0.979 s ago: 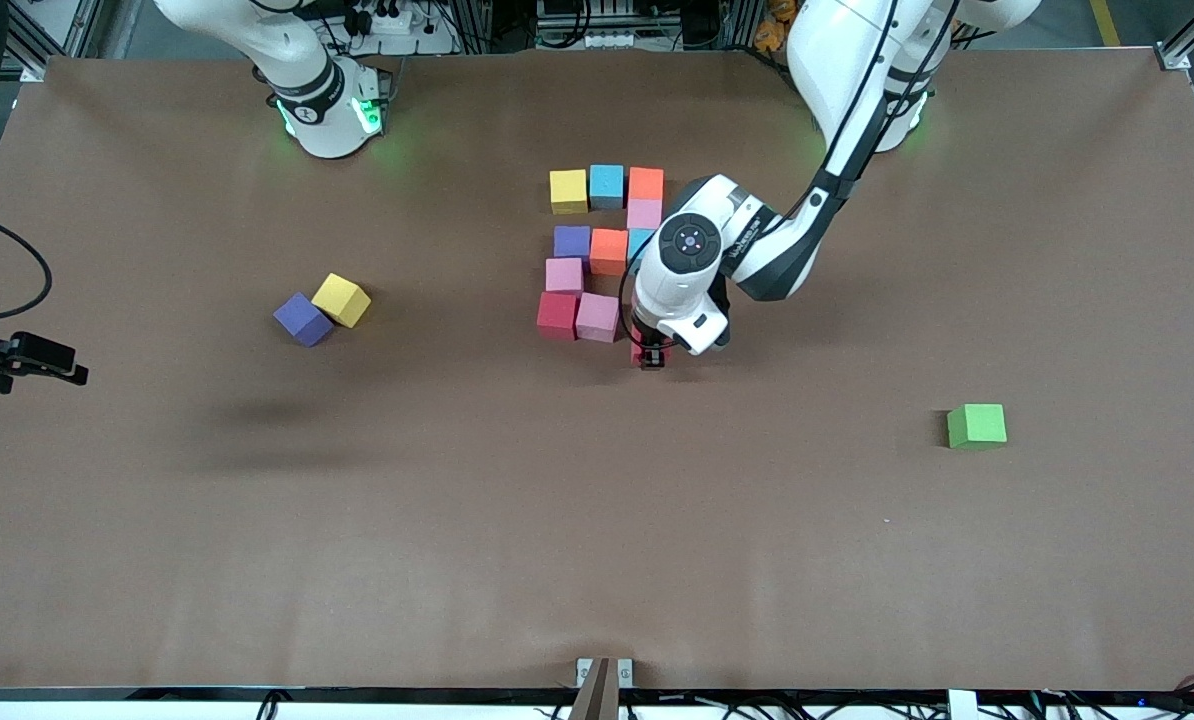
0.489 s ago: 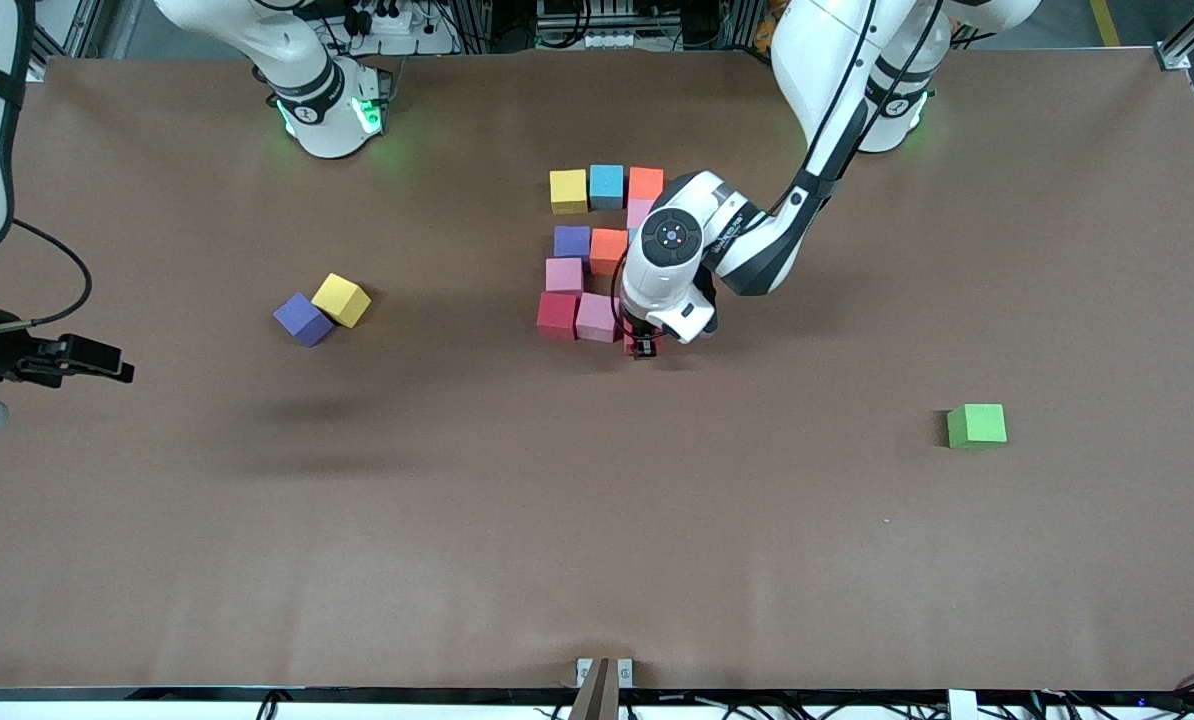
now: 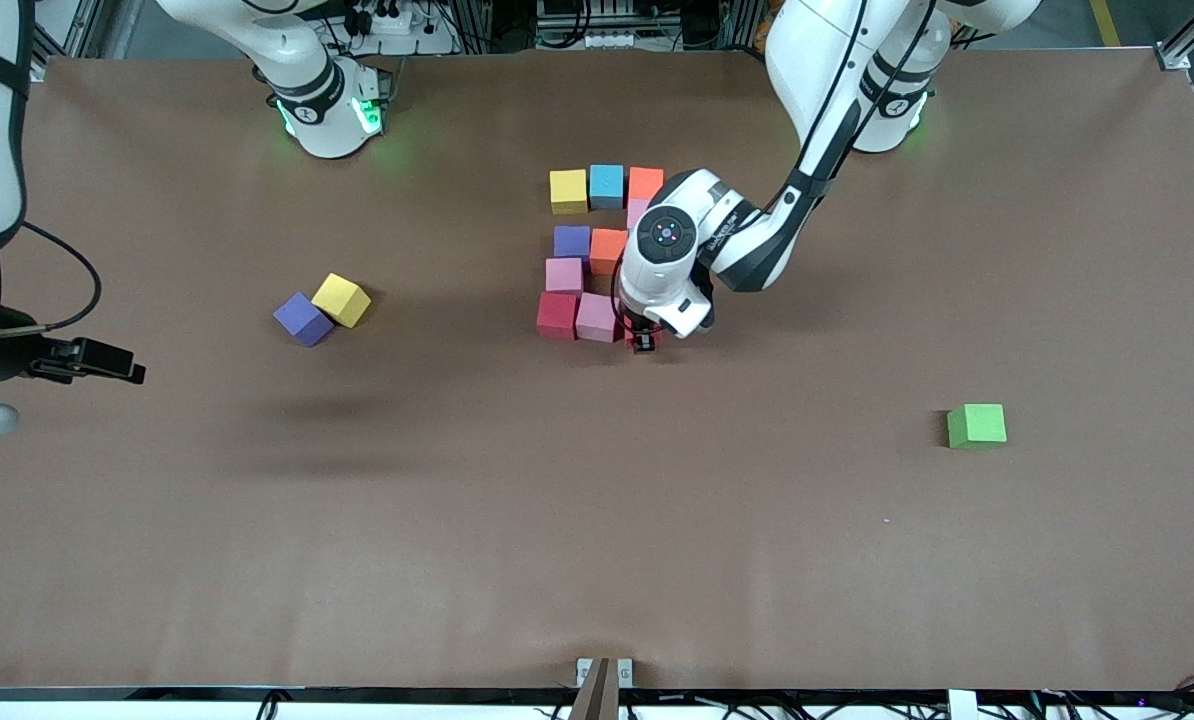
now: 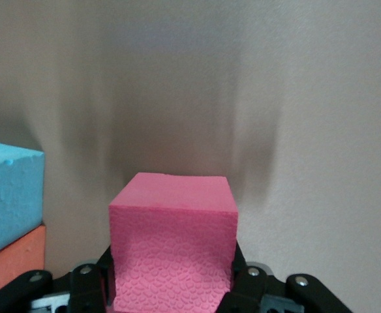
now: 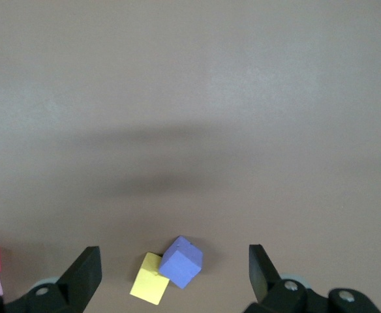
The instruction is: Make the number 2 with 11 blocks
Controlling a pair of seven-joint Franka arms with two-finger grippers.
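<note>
The number 2 stands as a cluster of blocks mid-table: yellow [image 3: 568, 190], light blue [image 3: 606, 185] and orange [image 3: 645, 182] in the row farthest from the front camera, then pink [image 3: 639, 209], purple [image 3: 572, 241], orange [image 3: 608, 250], pink [image 3: 563, 275], red [image 3: 557, 315] and pink [image 3: 597, 317]. My left gripper [image 3: 643, 342] is shut on a pinkish-red block [image 4: 172, 241], low beside that last pink block. The left wrist view shows a light blue block [image 4: 8, 195] and an orange one [image 4: 11, 261] alongside. My right gripper [image 3: 117, 362] is open in the air, empty.
A loose purple cube [image 3: 303, 319] and a yellow cube [image 3: 341, 299] touch each other toward the right arm's end; they show between the right fingers in the right wrist view, purple [image 5: 181, 261], yellow [image 5: 150, 279]. A green cube [image 3: 976, 425] lies toward the left arm's end.
My left gripper has carried the pinkish-red block toward the pink block in the nearest row. My right gripper has moved in from the table's end toward the loose cubes.
</note>
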